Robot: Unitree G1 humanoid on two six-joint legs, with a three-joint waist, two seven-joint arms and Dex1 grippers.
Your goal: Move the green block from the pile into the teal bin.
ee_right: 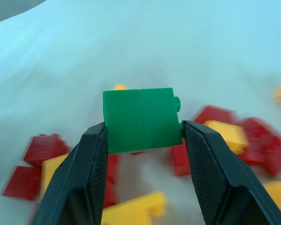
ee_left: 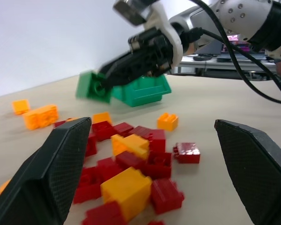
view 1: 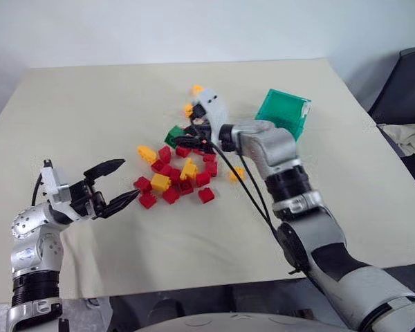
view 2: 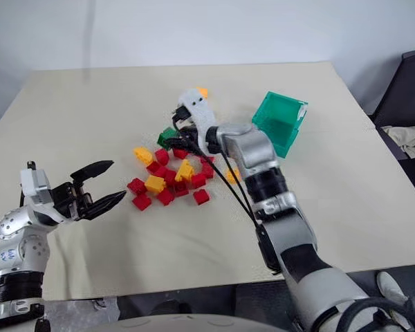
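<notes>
**Green block gripped above the pile**

Your right pincer (ee_right: 141, 140) has its two fingers pressed against opposite sides of the green block (ee_right: 139, 118), about half spread, with the block raised clear of the desk (view 1: 90, 104). You can see it in the head views at the far edge of the pile (view 1: 174, 174), with red and yellow bricks lying directly under and just beside it. The right arm's black cables trail down over the near right side of the pile.

The teal bin (view 1: 283, 112) lies just beyond the right wrist, on the right, upright so its opening faces up. A few yellow bricks lie apart from the heap: two near the pincer's white housing on the far side, one by the forearm.

Your left pincer (view 1: 121, 183) hovers at the pile's left edge, fingers spread wide with nothing between them, tips near the closest red bricks.

A dark chair (view 1: 408, 90) with cloth on it stands off the desk's right side.
</notes>
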